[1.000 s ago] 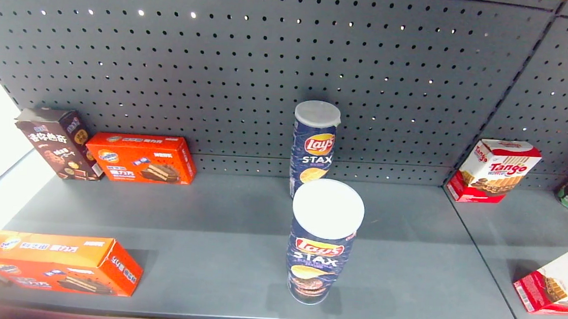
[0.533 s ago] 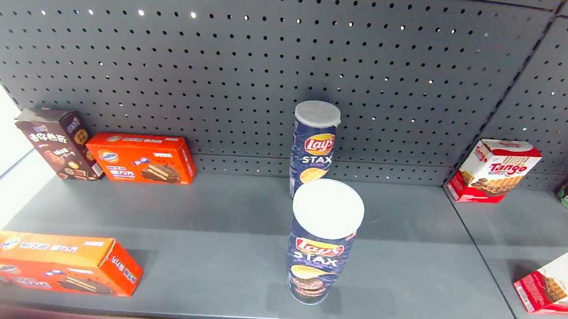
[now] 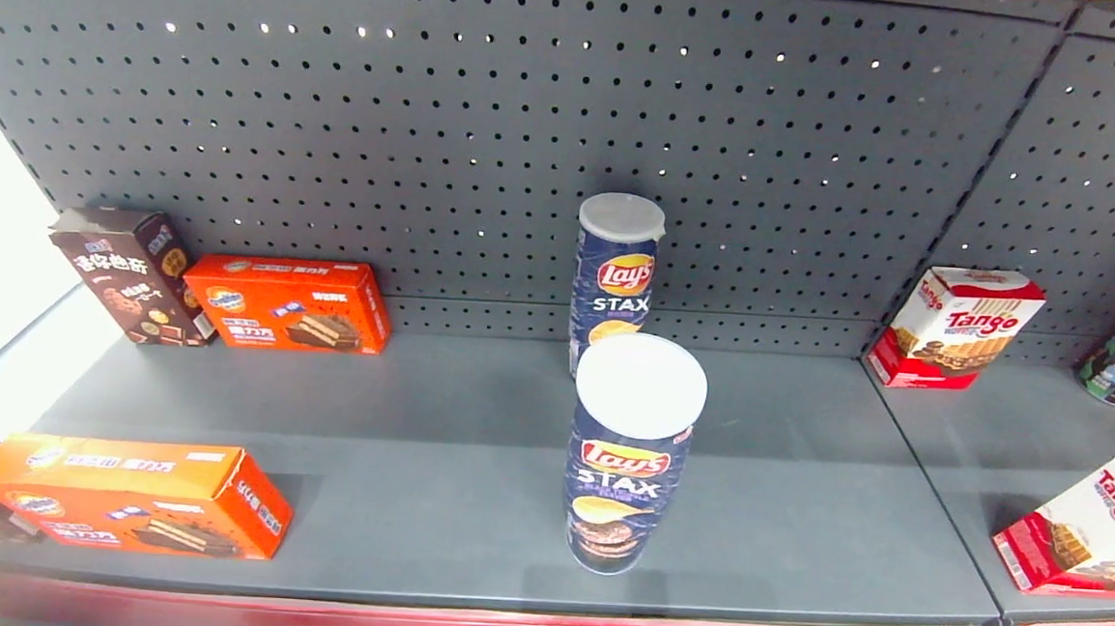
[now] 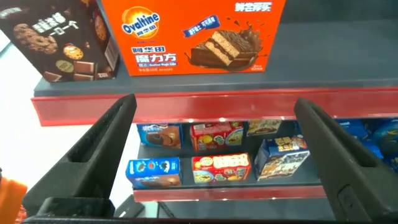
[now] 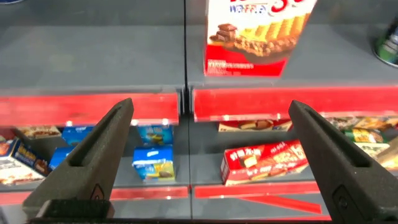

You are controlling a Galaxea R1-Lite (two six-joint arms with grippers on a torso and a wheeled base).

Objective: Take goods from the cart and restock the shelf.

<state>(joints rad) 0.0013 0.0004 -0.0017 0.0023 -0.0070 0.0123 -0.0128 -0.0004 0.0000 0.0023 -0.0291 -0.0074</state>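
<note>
Two dark blue chip cans with white lids stand upright on the grey shelf (image 3: 413, 459): one near the front (image 3: 630, 472), one behind it by the pegboard (image 3: 615, 278). My left gripper (image 4: 214, 168) is open and holds nothing; it hangs in front of the shelf's red front edge (image 4: 217, 106), below an orange wafer box (image 4: 193, 37) and a brown cookie box (image 4: 59, 40). My right gripper (image 5: 208, 162) is also open with nothing in it, before the red edge (image 5: 261, 102) under a red and white wafer box (image 5: 255, 37).
On the shelf's left lie two orange boxes (image 3: 287, 304) (image 3: 135, 495) and two brown boxes (image 3: 129, 272). Red and white wafer boxes (image 3: 963, 328) (image 3: 1081, 529) sit in the right bay. A lower shelf holds several small packs (image 4: 217, 168) (image 5: 261, 163).
The whole head view has shifted: the shelf sits a little higher and smaller, and more of the red front edge shows. The goods keep their places on the shelf.
</note>
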